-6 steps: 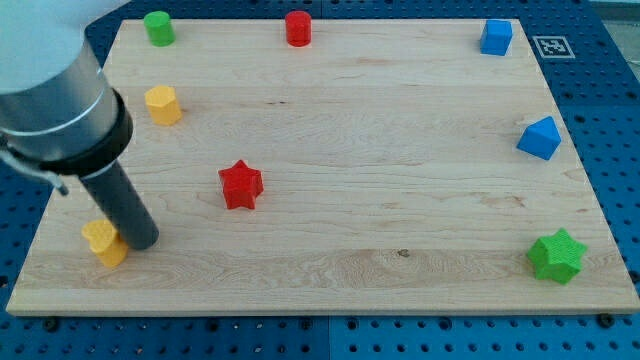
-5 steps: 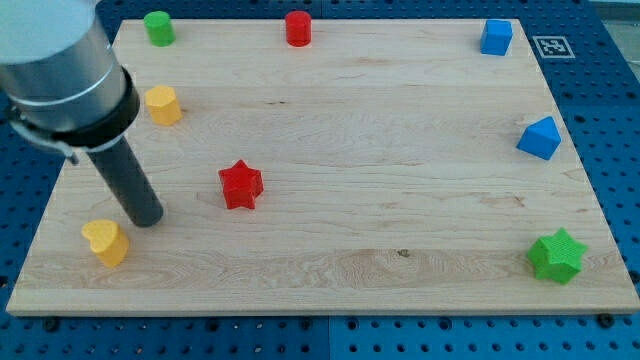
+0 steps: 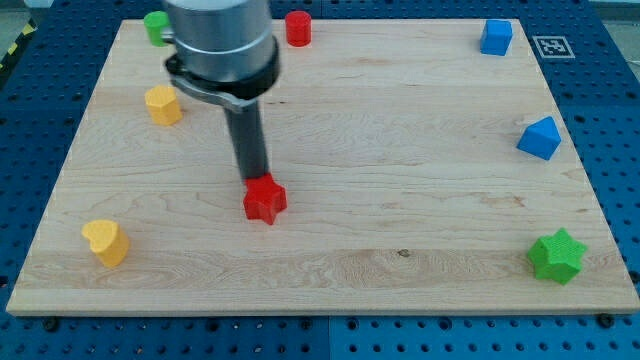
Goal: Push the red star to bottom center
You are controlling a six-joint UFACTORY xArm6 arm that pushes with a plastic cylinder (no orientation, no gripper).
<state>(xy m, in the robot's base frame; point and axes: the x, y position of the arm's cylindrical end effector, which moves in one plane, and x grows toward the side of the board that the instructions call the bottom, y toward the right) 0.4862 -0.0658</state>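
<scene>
The red star (image 3: pixel 265 200) lies on the wooden board (image 3: pixel 400 170), left of the middle and about halfway down. My tip (image 3: pixel 254 180) is at the star's upper edge, touching it from the view's top. The dark rod rises from there to the grey arm body at the view's top left of centre.
A yellow heart-shaped block (image 3: pixel 106 242) lies at bottom left and a yellow hexagon block (image 3: pixel 163 104) at upper left. A green cylinder (image 3: pixel 155 26) and a red cylinder (image 3: pixel 298 27) sit along the top edge. A blue cube (image 3: pixel 496 37), a blue triangular block (image 3: pixel 540 138) and a green star (image 3: pixel 556 256) sit on the right side.
My tip swept from beside the yellow heart at lower left to the red star's top edge. The star has shifted a little to the right and down.
</scene>
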